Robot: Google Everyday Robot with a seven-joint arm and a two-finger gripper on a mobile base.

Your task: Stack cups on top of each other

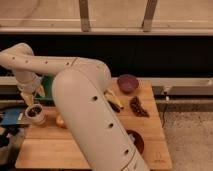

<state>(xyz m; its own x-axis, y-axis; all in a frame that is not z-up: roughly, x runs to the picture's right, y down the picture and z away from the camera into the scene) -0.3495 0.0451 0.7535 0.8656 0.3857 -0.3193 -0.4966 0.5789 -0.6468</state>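
Note:
A cream-white cup [36, 118] stands on the left part of the wooden table [95, 150]. A dark round inside [34, 112] shows in its mouth; it may be the metal cup sitting in it, I cannot tell. A light-blue shape [12, 117] lies just left of it at the table's edge; I cannot tell if it is the blue cup. My gripper [30, 100] hangs straight above the cream-white cup, close to its rim. My arm [85, 100] fills the middle of the view and hides part of the table.
A purple bowl [127, 82] stands at the back right. A banana [113, 100] and a dark red item [137, 107] lie mid-table. A reddish-brown bowl [137, 142] is half hidden by my arm. A green object [47, 82] is behind the gripper. An orange item [60, 120] lies right of the cup.

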